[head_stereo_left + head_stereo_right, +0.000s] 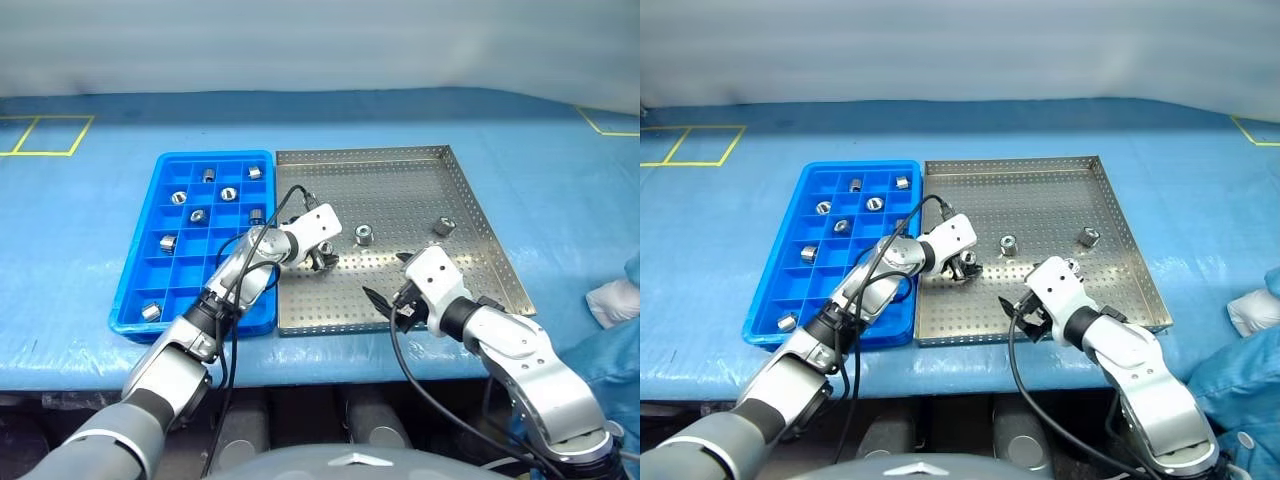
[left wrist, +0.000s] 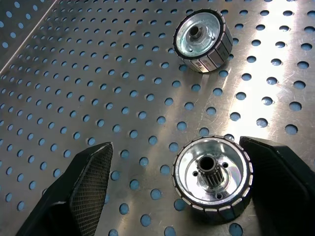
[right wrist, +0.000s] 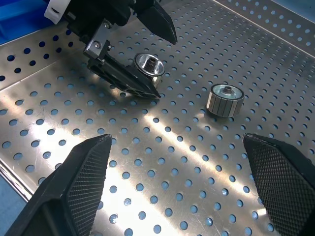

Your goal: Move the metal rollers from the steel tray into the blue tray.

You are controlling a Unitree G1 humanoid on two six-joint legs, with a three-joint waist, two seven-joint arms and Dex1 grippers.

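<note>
Near the steel tray (image 1: 470,195)'s left rim, the wide-open left gripper (image 1: 323,261) straddles one roller (image 2: 211,178), ungripped.

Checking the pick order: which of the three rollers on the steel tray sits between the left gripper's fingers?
The roller nearest the blue tray; the left gripper stands open around it. The other two rollers lie farther right on the steel tray.

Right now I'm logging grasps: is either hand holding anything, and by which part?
Nothing is held. The left hand stands open around a small shiny silver metal roller without closing; the right hand is open.
</note>
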